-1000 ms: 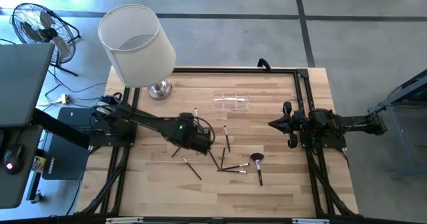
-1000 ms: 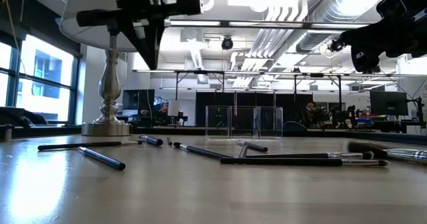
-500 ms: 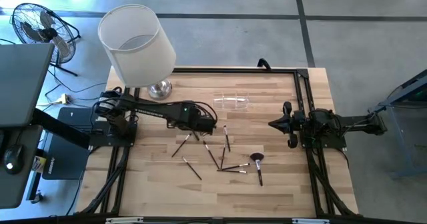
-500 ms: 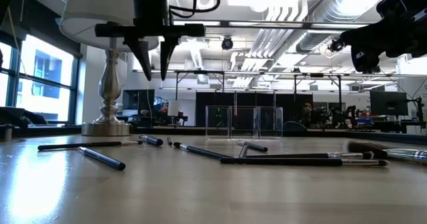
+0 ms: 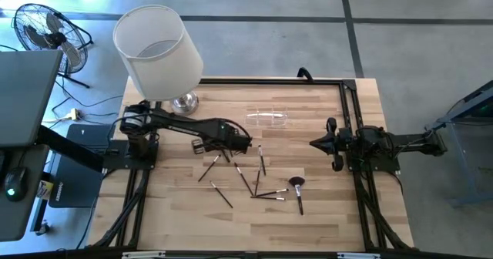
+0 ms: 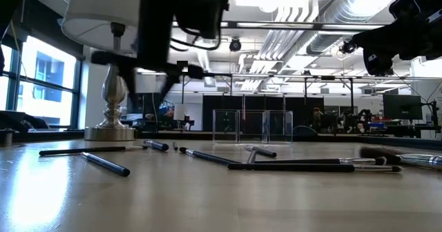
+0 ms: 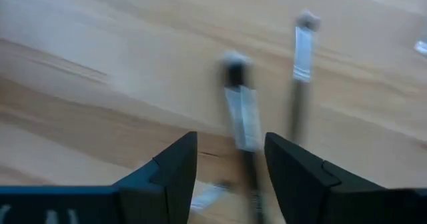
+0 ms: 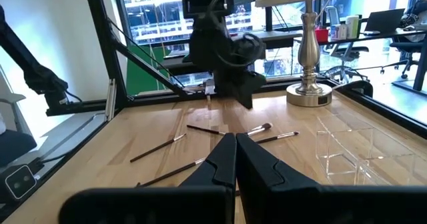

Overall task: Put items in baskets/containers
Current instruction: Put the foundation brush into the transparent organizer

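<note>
Several makeup brushes lie scattered mid-table. Above their left end, the left gripper hovers with fingers parted and may nudge neighbouring brushes. Farther right, the clear holder waits empty; the right gripper rests closed.

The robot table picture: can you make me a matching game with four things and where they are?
Things:
1. white cylindrical lampshade
2. clear plastic holder
3. fluffy reddish-brown brush
4. right gripper

Places:
A. lying among the scattered brushes
B. far left corner of the table
C. waiting shut at the table's right side
D. empty, at the table's far middle

Pairs: 1-B, 2-D, 3-A, 4-C
</note>
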Controlling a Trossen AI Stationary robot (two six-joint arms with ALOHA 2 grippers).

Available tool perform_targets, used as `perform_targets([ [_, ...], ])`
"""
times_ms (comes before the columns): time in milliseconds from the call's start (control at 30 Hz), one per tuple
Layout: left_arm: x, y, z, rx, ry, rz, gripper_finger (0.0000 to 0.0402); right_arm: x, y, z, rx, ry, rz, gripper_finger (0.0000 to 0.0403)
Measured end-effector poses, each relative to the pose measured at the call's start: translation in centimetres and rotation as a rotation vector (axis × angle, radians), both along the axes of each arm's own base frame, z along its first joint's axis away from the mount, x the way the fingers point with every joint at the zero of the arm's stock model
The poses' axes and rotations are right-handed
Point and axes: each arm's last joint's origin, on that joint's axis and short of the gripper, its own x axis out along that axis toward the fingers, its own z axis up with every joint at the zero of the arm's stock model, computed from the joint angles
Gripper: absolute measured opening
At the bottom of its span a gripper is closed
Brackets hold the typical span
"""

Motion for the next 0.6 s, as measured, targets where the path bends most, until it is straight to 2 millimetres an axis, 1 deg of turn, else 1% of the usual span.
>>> perform_targets([
  [67, -0.2, 0.2, -0.8, -0.026, 0.031, -0.003, 0.0172, 0.0, 0.0, 0.0, 0.000, 0.000, 0.001, 0.0000],
  [167, 0.6, 0.5, -2.0, -0.046, -0.033, -0.020, 0.0172, 0.0, 0.0, 0.0, 0.000, 0.000, 0.000, 0.0000],
  [233, -0.1, 0.7, -2.7, -0.080, 0.025, -0.013, 0.0172, 0.0, 0.0, 0.0, 0.000, -0.001, 0.000, 0.0000],
  [300, 0.4, 0.8, -3.4, -0.084, -0.027, -0.013, 0.0172, 0.0, 0.0, 0.0, 0.000, -0.001, 0.000, 0.0000],
  [333, 0.3, 0.9, -3.8, -0.089, -0.022, -0.012, 0.0172, 0.0, 0.0, 0.0, 0.000, 0.000, 0.000, 0.0000],
  [400, -0.3, 0.9, -4.3, -0.093, 0.011, -0.009, 0.0172, 0.0, 0.0, 0.0, 0.000, -0.001, 0.000, 0.0000],
  [467, 0.1, 0.9, -4.8, -0.085, -0.049, -0.011, 0.0172, 0.0, 0.0, 0.0, 0.000, 0.000, 0.000, 0.0000],
  [600, 0.0, 0.9, -5.4, -0.079, -0.074, -0.015, 0.0171, 0.0, 0.0, 0.0, 0.000, 0.005, 0.000, 0.0000],
])
